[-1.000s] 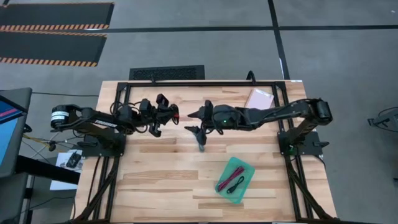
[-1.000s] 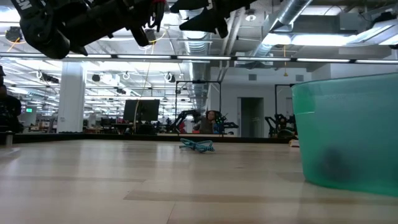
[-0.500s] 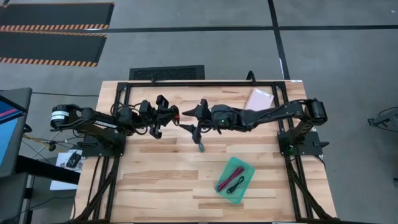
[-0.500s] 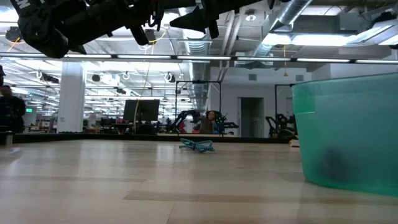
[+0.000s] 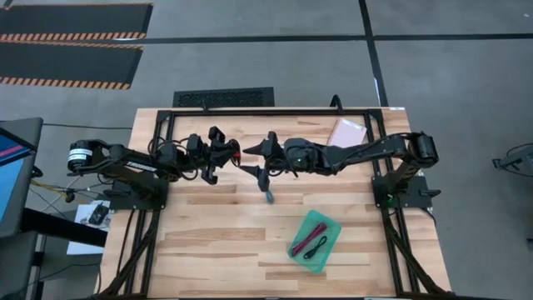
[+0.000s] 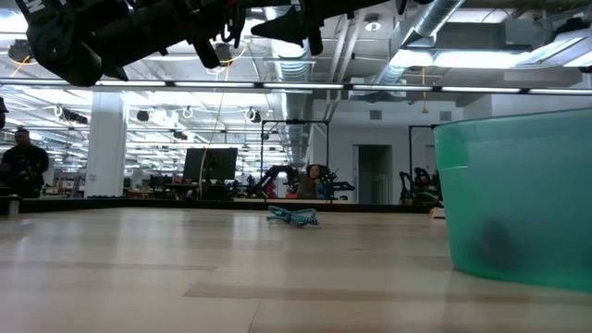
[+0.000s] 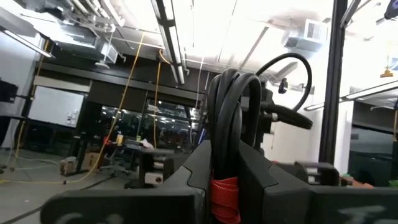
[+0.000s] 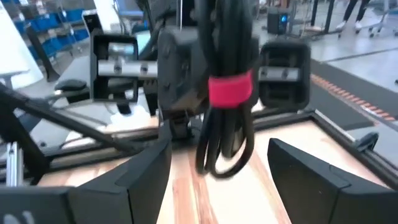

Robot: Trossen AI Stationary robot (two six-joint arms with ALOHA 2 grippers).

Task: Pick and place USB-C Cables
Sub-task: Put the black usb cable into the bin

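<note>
My left gripper (image 5: 226, 154) hovers above the table's middle left, shut on a black cable bundle with a red band (image 7: 231, 112). My right gripper (image 5: 260, 158) faces it from the right, open. Its two fingers (image 8: 143, 180) stand apart in front of the bundle's hanging loop (image 8: 221, 155) without touching it. A teal-blue cable (image 5: 269, 193) lies flat on the table below the right gripper and also shows in the low view (image 6: 294, 215). The green tray (image 5: 315, 242) near the table's front right holds a maroon cable (image 5: 297, 242) and a dark one (image 5: 316, 247). My left gripper pinches the black bundle between its two fingers at the red-banded part (image 7: 225, 193). The fingers come tilted upward from the table's left. The coil's loops stick out past the fingertips (image 7: 233, 93), and the bundle is lifted clear of the table.
A pale pink packet (image 5: 346, 131) lies at the table's far edge near the right arm's base. In the low view the tray's wall (image 6: 518, 203) stands close on the right. Bare wood spreads across the near left half (image 5: 208, 242). A person stands far behind the table (image 6: 20, 162).
My right gripper has crept toward the table's left, closer to the bundle held by my left gripper, and has stayed open. The left gripper and the teal cable have kept still.
</note>
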